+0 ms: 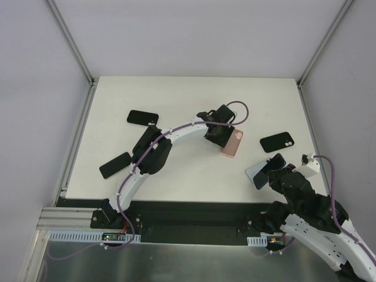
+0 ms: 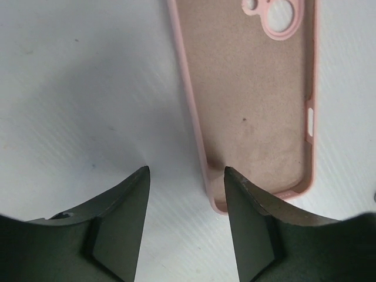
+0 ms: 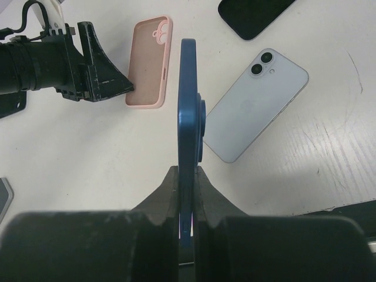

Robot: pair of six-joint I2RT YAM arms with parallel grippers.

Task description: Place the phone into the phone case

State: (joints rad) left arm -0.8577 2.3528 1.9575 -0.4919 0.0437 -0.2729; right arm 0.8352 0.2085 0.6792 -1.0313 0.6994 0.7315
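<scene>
The pink phone case (image 1: 232,143) lies open side up in the middle of the table. My left gripper (image 1: 218,134) is open right at its near end. In the left wrist view the case (image 2: 252,100) fills the upper right, and the gripper (image 2: 187,176) straddles its lower left corner, one finger over bare table and one over the case's end. My right gripper (image 1: 276,170) is shut on a dark blue phone (image 3: 188,100), held edge-on above the table. The case (image 3: 150,61) also shows in the right wrist view.
A light blue phone (image 3: 258,103) lies camera side up just under my right gripper (image 3: 187,176). Black phones lie at the back left (image 1: 143,117), left (image 1: 115,165) and right (image 1: 277,141). Frame posts stand at the far corners.
</scene>
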